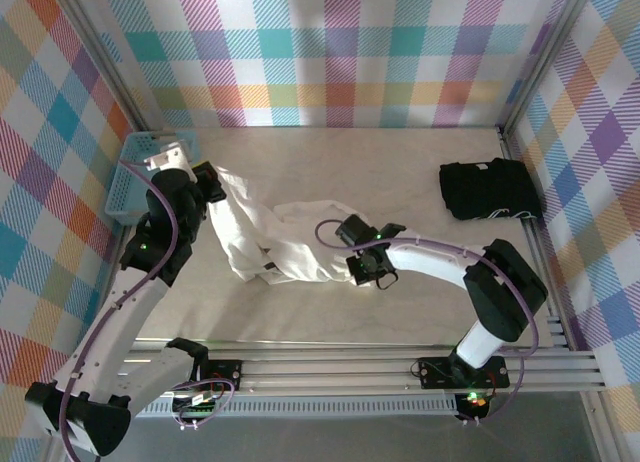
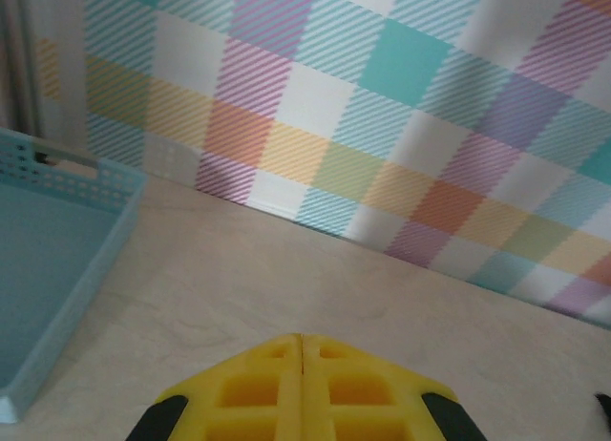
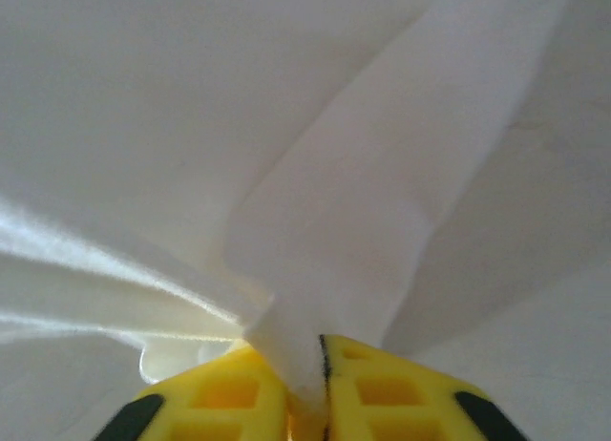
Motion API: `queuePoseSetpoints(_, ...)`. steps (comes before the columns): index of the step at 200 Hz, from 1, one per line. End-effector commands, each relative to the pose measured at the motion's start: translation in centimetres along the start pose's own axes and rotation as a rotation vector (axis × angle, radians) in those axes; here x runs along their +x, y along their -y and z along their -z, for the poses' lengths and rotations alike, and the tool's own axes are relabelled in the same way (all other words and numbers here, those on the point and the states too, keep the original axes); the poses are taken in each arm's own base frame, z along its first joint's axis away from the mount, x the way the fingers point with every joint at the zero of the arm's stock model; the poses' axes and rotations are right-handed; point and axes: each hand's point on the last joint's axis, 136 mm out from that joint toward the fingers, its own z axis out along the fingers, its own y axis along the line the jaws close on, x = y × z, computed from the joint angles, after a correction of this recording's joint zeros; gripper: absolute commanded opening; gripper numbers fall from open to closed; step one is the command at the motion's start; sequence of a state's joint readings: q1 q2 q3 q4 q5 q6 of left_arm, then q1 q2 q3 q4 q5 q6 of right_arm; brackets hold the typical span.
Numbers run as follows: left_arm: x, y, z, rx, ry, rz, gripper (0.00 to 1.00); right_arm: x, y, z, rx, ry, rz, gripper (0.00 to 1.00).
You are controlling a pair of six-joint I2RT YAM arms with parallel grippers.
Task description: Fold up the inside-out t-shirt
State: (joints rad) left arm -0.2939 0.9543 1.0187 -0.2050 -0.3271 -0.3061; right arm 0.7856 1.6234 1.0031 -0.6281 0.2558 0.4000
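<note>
Walls point(image 1: 340, 52): you are looking at a booth lined with plaid cloth in teal, orange, purple, yellow and white. It rises on three sides of the table, with metal posts in the corners.
Table point(image 1: 400, 172): pale beige top with a faint wood-like grain, matte. Along the near edge run aluminium rails point(image 1: 400, 367), where both arm bases are bolted.
Inside-out t-shirt point(image 1: 290, 237): white and slightly shiny, bunched in a wrinkled heap left of the table's centre, between your two arms. One band of it runs up and left toward the left gripper. In your right wrist view, its folds point(image 3: 286, 126) fan out from the fingertips.
Black garment point(image 1: 490, 190): folded, lying flat near the right wall, well apart from the shirt. It carries small white marks, too small for you to read.
Blue basket point(image 1: 135, 177): perforated plastic, set against the left wall just beside your left arm. Your left wrist view shows its corner point(image 2: 57, 260).
Left gripper point(image 1: 212, 182): its yellow fingers point(image 2: 239, 388) are pressed together, tip to tip. The shirt's band reaches it from below, but you cannot tell whether cloth is pinched.
Right gripper point(image 3: 320, 365): at the heap's right edge point(image 1: 350, 232), pinching a fold of the shirt.
</note>
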Motion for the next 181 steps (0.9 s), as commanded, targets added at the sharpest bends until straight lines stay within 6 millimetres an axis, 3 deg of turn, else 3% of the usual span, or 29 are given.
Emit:
queuePoseSetpoints(1, -3.1, -2.8, 0.8, -0.109, 0.125, 0.037, 0.00, -2.0, 3.4, 2.2, 0.062, 0.045, -0.026, 0.11)
queuePoseSetpoints(39, -7.0, -6.4, 1.7, -0.222, 0.214, 0.092, 0.00, -6.2, 4.8, 3.7, -0.039, 0.106, -0.073, 0.15)
queuePoseSetpoints(69, -8.4, -6.7, 1.8, -0.224, 0.219, 0.095, 0.00, -8.2, 5.7, 4.1, -0.055, 0.124, -0.079, 0.18)
queuePoseSetpoints(103, -6.3, -6.1, 0.6, -0.171, 0.149, 0.110, 0.00, -8.3, 6.4, 3.7, -0.052, 0.111, -0.077, 0.23)
queuePoseSetpoints(147, -3.4, -5.4, -0.1, -0.094, 0.074, 0.169, 0.00, -7.0, 9.1, 3.4, 0.022, 0.089, -0.131, 0.30)
queuePoseSetpoints(165, -2.4, -4.6, -0.2, -0.046, 0.031, 0.188, 0.00, -7.0, 8.8, 3.9, -0.001, 0.109, -0.151, 0.39)
queuePoseSetpoints(181, -1.4, -4.0, -0.1, 0.000, -0.002, 0.207, 0.00, -7.1, 7.3, 4.1, -0.098, 0.129, -0.168, 0.48)
